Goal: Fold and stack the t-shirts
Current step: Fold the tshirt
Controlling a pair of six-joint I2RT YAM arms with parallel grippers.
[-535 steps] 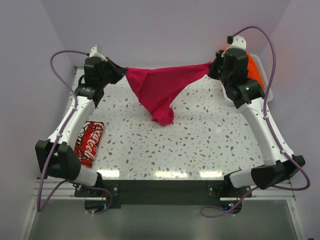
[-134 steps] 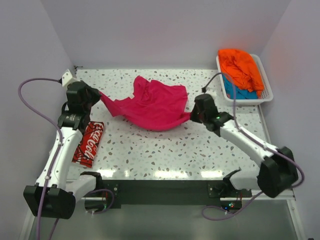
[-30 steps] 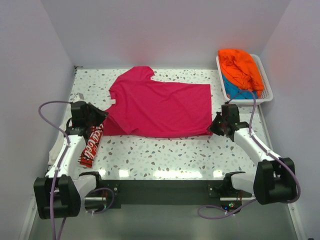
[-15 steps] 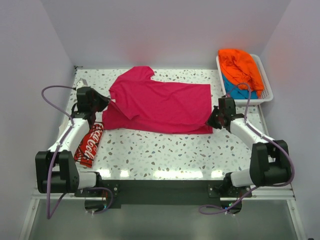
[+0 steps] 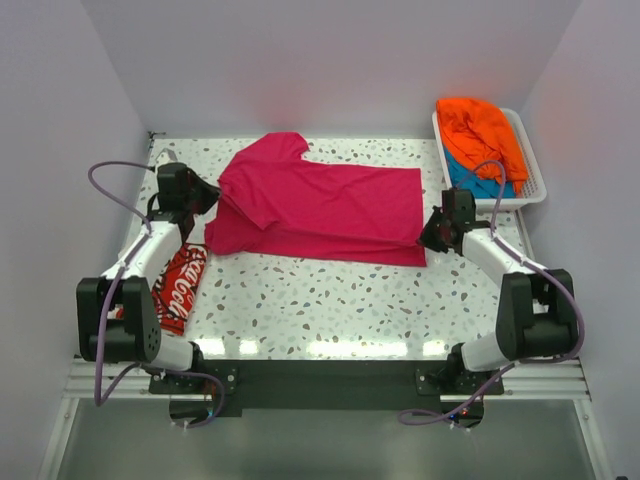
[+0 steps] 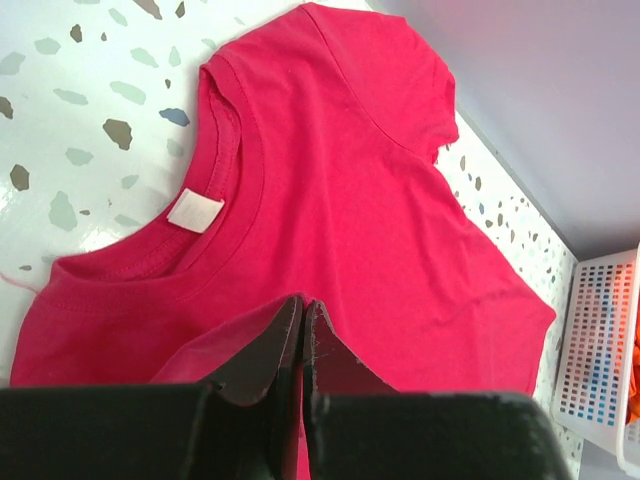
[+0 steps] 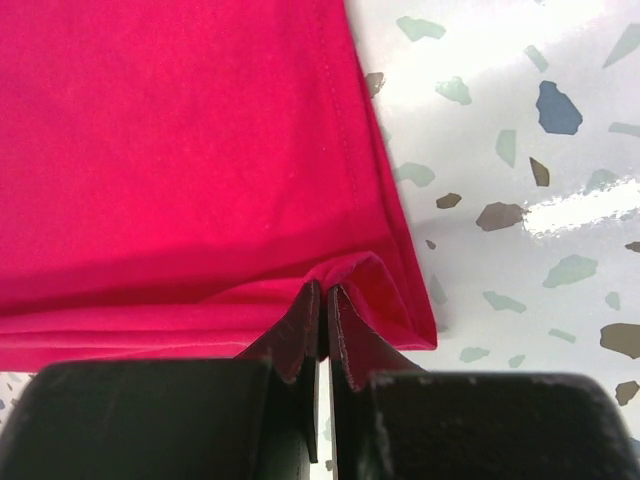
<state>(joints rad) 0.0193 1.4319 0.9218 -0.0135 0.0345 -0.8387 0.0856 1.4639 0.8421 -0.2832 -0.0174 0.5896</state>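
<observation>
A magenta-pink t-shirt (image 5: pixel 330 205) lies spread across the table, collar to the left, with its near long edge doubled over onto itself. My left gripper (image 5: pixel 207 196) is shut on a fold of the cloth by the collar; in the left wrist view the gripper (image 6: pixel 302 302) pinches pink fabric just below the collar's white label (image 6: pixel 195 210). At the shirt's hem corner my right gripper (image 5: pixel 430 232) is shut, and in the right wrist view it (image 7: pixel 325 290) holds a small raised fold of the hem. An orange t-shirt (image 5: pixel 482 130) lies on a teal-blue one (image 5: pixel 468 182) in the basket.
The white slatted basket (image 5: pixel 500 204) stands at the back right corner, and its wall (image 6: pixel 600 350) shows in the left wrist view. A folded red t-shirt with white lettering (image 5: pixel 178 290) lies at the table's left edge beside the left arm. Speckled tabletop (image 5: pixel 330 300) lies in front of the pink shirt.
Both grippers have moved toward the far side of the table, carrying the shirt's near edge over the cloth. The fold along the near side has widened.
</observation>
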